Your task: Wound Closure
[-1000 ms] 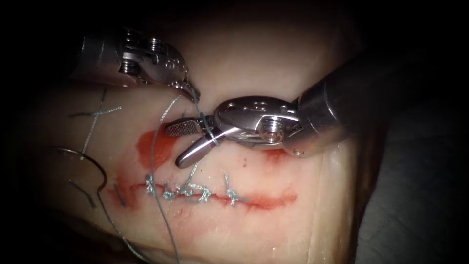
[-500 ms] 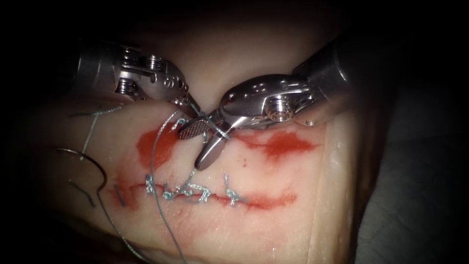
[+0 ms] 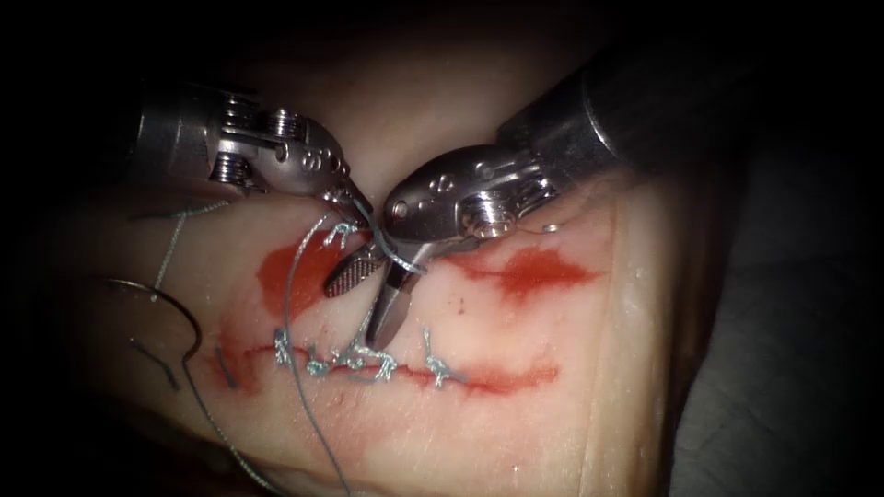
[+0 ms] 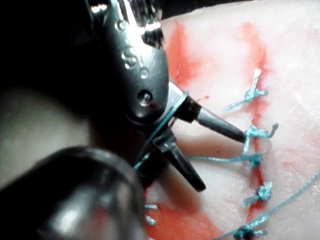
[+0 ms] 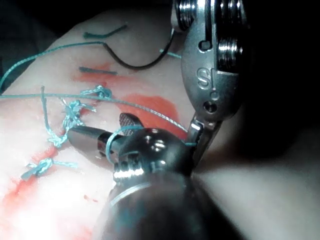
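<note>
Two tools above the cut, tips nearly touching. Left tool clenched on thread at its tip. Right tool spread wide, grasping nothing, thread looped round its jaws, lower jaw tip just over the knots. Needle lying free on tissue at 9 o'clock, left of the cut, not in it. Red fluid at 3 o'clock of the jaws.

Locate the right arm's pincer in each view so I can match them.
Endoscope view: right pincer, open and empty, thread looped round it, just above the knots on the cut.
Left wrist view: right pincer spread beside the knots.
Right wrist view: right pincer pointing at the knots; left pincer grips the thread.
Shared landmark: the knots. Needle lies free on the tissue, left of the cut.
</note>
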`<state>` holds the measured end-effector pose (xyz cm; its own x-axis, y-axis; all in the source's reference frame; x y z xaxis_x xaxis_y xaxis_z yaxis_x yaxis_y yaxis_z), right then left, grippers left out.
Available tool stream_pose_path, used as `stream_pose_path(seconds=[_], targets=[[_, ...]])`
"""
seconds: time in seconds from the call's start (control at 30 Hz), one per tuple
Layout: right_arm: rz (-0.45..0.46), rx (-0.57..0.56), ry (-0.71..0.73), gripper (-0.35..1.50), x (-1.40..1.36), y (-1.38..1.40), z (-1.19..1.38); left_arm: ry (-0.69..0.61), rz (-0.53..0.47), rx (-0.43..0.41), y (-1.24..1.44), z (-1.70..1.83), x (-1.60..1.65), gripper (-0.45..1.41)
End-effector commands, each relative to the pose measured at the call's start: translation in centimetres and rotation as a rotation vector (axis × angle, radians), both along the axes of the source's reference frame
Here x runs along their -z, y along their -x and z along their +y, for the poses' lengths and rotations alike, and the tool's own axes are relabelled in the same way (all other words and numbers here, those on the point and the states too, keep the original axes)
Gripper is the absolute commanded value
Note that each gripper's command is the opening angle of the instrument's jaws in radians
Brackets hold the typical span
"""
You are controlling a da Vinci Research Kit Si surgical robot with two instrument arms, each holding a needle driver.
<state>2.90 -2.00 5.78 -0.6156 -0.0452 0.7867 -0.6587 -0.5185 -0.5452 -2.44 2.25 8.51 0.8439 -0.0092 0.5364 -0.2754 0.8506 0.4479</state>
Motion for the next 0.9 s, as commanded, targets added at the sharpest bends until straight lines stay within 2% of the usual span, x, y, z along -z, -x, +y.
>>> stream_pose_path(seconds=[0.03,0.13,0.23,0.3,0.33,0.43,0.47,0.5,0.53,0.57,0.67,0.7,0.73,0.77,0.8,0.83,0.9], targets=[[-0.004,0.029,0.023,0.54,-0.05,-0.1,-0.01,0.002,0.0,0.0,0.05,0.03,-0.05,-0.45],[-0.014,0.057,0.043,0.52,-0.07,-0.08,0.0,0.005,0.0,0.0,0.04,0.03,-0.05,-0.45],[-0.039,0.085,0.074,0.36,-0.09,-0.07,0.0,0.005,0.004,0.005,0.04,0.03,-0.05,-0.45],[-0.049,0.092,0.084,-0.06,-0.1,-0.07,0.0,0.005,0.004,0.005,0.04,0.03,-0.05,-0.45],[-0.071,0.079,0.08,-0.35,-0.1,-0.08,-0.01,0.005,0.004,0.005,0.04,0.03,-0.05,-0.45],[-0.137,-0.015,0.089,-0.35,-0.08,-0.09,0.0,0.002,0.007,0.013,0.02,0.02,-0.06,-0.45],[-0.16,-0.086,0.088,-0.35,-0.06,-0.08,0.03,-0.008,0.024,0.02,0.0,-0.01,-0.06,-0.45],[-0.16,-0.086,0.088,-0.35,-0.06,-0.08,0.03,-0.008,0.024,0.02,0.0,-0.01,-0.06,-0.45],[-0.17,-0.134,0.086,-0.35,-0.04,-0.07,0.05,-0.019,0.049,0.023,-0.03,-0.04,-0.06,-0.45],[-0.172,-0.237,0.087,-0.35,0.0,-0.04,0.1,-0.032,0.093,0.027,-0.08,-0.09,-0.06,-0.45],[-0.177,-0.297,0.105,-0.35,0.02,0.0,0.14,-0.035,0.116,0.025,-0.14,-0.15,-0.05,-0.45],[-0.188,-0.39,0.129,-0.35,0.02,0.05,0.18,-0.043,0.125,0.035,-0.22,-0.24,-0.03,-0.45],[-0.188,-0.39,0.129,-0.35,0.02,0.05,0.18,-0.043,0.125,0.035,-0.22,-0.24,-0.03,-0.45],[-0.225,-0.553,0.066,-0.35,0.01,0.14,0.2,-0.053,0.153,0.045,-0.33,-0.36,0.02,-0.45],[-0.232,-0.6,0.039,-0.35,0.01,0.17,0.2,-0.057,0.17,0.041,-0.37,-0.42,0.05,-0.45],[-0.232,-0.6,0.039,-0.35,0.01,0.17,0.2,-0.057,0.17,0.041,-0.37,-0.42,0.05,-0.45],[-0.232,-0.697,0.014,-0.35,-0.01,0.23,0.21,-0.069,0.213,0.044,-0.43,-0.5,0.09,-0.45]])
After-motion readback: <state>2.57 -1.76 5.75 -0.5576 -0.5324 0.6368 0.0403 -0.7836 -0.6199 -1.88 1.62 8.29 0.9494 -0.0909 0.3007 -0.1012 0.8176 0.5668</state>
